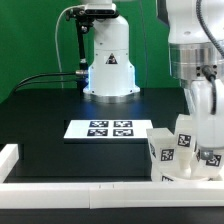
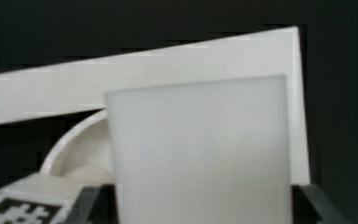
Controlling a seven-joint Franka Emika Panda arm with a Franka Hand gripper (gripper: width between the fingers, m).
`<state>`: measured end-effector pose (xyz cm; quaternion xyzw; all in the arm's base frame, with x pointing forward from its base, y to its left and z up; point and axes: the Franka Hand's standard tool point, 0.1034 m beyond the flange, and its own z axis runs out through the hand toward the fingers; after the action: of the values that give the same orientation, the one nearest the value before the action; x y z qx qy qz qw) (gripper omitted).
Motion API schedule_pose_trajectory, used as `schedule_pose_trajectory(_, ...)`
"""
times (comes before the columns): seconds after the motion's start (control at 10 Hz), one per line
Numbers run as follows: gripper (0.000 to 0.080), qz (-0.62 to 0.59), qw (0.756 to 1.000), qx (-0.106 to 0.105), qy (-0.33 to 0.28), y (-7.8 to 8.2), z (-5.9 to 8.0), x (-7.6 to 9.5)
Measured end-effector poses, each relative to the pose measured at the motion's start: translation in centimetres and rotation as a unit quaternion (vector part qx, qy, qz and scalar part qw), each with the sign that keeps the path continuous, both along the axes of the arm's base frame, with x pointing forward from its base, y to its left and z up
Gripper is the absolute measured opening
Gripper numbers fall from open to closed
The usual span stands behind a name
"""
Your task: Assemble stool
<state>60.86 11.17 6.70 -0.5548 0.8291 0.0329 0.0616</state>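
The arm came down at the exterior view's right, where the gripper (image 1: 205,128) was among the white stool parts by the near rail (image 1: 90,187). In the wrist view its jaws stood clamped on a pale, upright leg (image 2: 202,150), with the round seat (image 2: 78,150) just behind it. The marker board (image 1: 110,128) lay flat on the black table (image 1: 40,115), left of the parts.
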Motion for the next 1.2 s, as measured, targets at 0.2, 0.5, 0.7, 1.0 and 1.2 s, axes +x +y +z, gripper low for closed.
schedule_pose_trajectory(0.2, 0.0340, -0.104, 0.994, 0.019, -0.029, 0.1, -0.1, 0.0)
schedule_pose_trajectory(0.5, 0.0340, -0.091, 0.995, 0.018, -0.038, 0.2, -0.2, -0.1)
schedule_pose_trajectory(0.7, 0.0607, -0.039, 0.999, 0.019, -0.032, 0.6, 0.0, -0.1)
schedule_pose_trajectory(1.0, 0.0647, 0.232, 0.970, -0.004, -0.074, 1.2, 2.5, 0.6)
schedule_pose_trajectory(1.2, 0.0647, 0.302, 0.950, -0.011, -0.082, 1.3, 2.5, 0.6)
